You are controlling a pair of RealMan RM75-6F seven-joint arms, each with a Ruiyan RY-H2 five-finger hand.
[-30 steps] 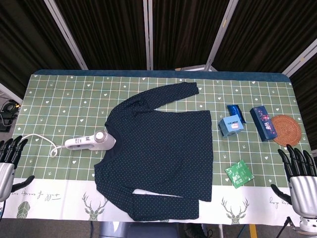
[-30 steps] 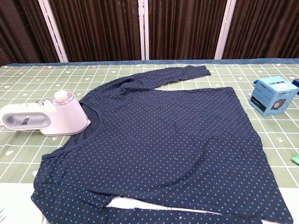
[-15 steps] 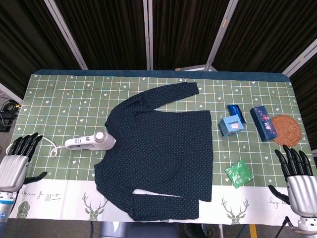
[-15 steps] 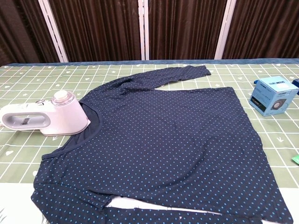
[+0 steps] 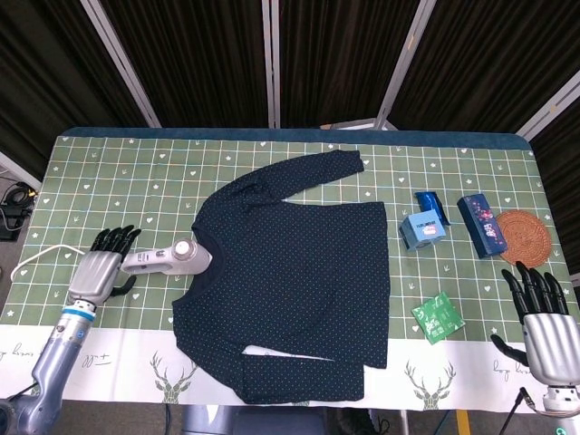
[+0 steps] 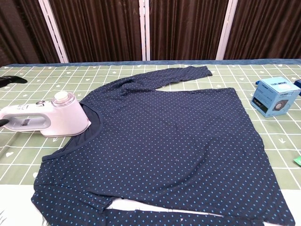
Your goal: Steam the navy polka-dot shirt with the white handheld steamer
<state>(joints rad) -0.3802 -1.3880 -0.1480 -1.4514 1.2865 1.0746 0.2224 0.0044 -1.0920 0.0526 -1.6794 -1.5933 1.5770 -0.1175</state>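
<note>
The navy polka-dot shirt (image 5: 290, 276) (image 6: 164, 146) lies flat in the middle of the table, collar to the left, one sleeve stretched toward the far edge. The white handheld steamer (image 5: 170, 260) (image 6: 44, 120) stands upright with its head against the collar. My left hand (image 5: 100, 270) sits open at the steamer's handle end, fingers spread just left of it; in the chest view only dark fingertips (image 6: 10, 80) show at the left edge. My right hand (image 5: 544, 322) hovers open at the table's near right corner, far from the shirt.
A light blue box (image 5: 423, 230) (image 6: 275, 96), a dark blue packet (image 5: 431, 206) and a dark blue box (image 5: 481, 225) stand right of the shirt. A woven coaster (image 5: 525, 237) lies at the far right, a green packet (image 5: 438, 317) near the front. The steamer's white cord (image 5: 41, 256) trails left.
My left hand has moved right from the table's left edge up to the steamer's handle. My right hand has drifted slightly. The steamer and shirt have not moved.
</note>
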